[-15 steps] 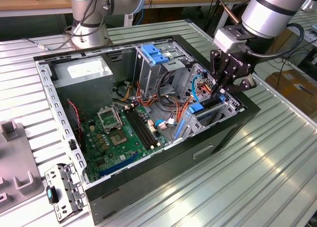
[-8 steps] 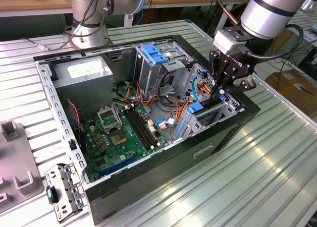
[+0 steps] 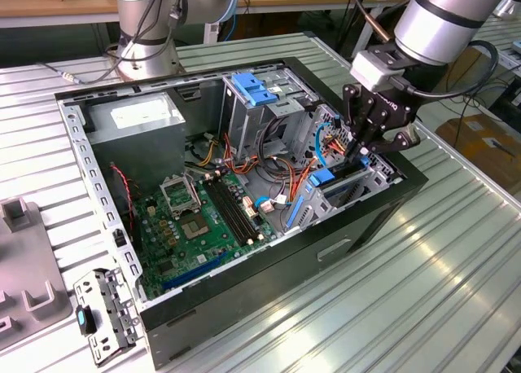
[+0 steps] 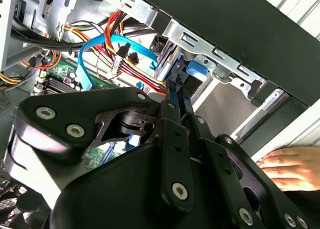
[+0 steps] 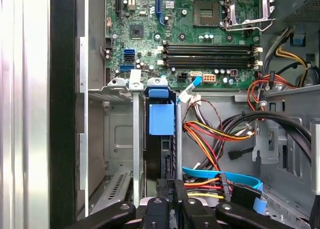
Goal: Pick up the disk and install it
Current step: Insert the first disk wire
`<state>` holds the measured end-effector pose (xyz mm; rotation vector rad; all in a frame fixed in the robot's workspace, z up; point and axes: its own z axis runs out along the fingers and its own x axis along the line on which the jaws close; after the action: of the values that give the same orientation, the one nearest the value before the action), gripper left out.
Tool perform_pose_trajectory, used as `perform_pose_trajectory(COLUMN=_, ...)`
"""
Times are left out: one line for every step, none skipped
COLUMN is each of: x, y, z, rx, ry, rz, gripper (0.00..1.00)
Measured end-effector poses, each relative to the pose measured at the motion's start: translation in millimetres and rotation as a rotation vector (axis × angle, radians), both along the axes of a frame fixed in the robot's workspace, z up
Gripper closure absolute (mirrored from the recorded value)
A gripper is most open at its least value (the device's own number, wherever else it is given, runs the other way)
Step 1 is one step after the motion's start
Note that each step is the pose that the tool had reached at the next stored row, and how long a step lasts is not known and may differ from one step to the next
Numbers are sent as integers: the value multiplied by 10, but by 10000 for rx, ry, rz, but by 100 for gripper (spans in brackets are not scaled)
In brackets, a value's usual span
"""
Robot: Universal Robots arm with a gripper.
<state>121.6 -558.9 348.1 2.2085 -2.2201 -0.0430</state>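
Your pincer [image 3: 364,149] is clamped on the blue-railed, silver-black disk [image 5: 161,139], held on edge so it slides straight into the grey metal bay [image 5: 120,134] below.

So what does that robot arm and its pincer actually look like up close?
The arm is a thick silver-grey tube, with a pale grey block at its wrist and a black cable looping beside it. The pincer is matt black metal: flat linked bars joined by silver screws, narrowing into slim fingers.

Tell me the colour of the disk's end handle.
Blue, on the disk standing in its bay at the gripper; clearest in the first wrist view.
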Motion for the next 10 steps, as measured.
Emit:
perform_pose_trajectory(x=0, y=0, z=-2, rx=2, ry=0, rz=38, gripper=84)
perform_pose_trajectory(x=0, y=0, z=-3, rx=1, ry=1, rz=62, gripper=84)
perform_pose_trajectory(x=0, y=0, z=-5, rx=1, ry=1, rz=66, gripper=84)
perform_pose_trajectory(x=0, y=0, z=-6, rx=1, ry=1, rz=69, gripper=84)
perform_pose_trajectory(x=0, y=0, z=-9, rx=1, ry=1, rz=71, gripper=84)
perform_pose_trajectory(x=0, y=0, z=-12, rx=2, ry=1, rz=71, gripper=84)
perform_pose_trajectory(x=0, y=0, z=-17, rx=2, ry=1, rz=71, gripper=84)
perform_pose_trajectory(x=0, y=0, z=-20, rx=1, ry=1, rz=72, gripper=84)
perform_pose_trajectory(x=0, y=0, z=-23, rx=1, ry=1, rz=71, gripper=84)
perform_pose_trajectory(x=0, y=0, z=-29, rx=2, ry=2, rz=72, gripper=84)
